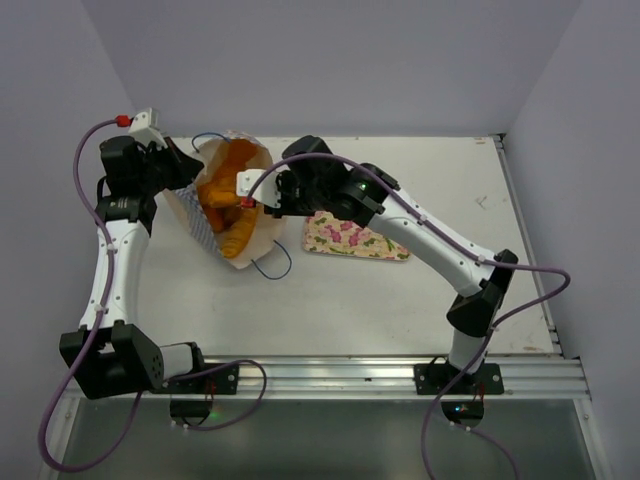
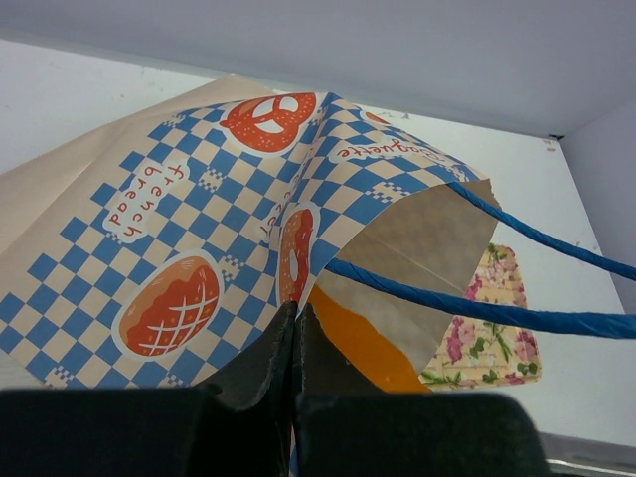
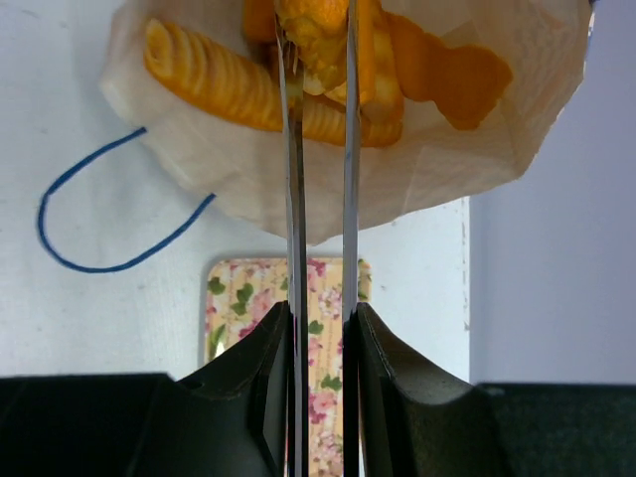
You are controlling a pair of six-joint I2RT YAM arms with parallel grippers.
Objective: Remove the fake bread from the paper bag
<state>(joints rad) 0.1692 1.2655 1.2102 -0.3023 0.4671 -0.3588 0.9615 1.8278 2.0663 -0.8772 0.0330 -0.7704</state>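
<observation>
The paper bag (image 1: 255,235) is laid on the bench (image 1: 330,300), its checkered side pinched in the clenched left gripper (image 2: 295,333). The fake bread (image 1: 222,190) is seen inside the bag, one braided piece between the metal tongs clasped by the right gripper (image 3: 318,30). A floral tray (image 1: 355,238) is set just beside the bag
</observation>
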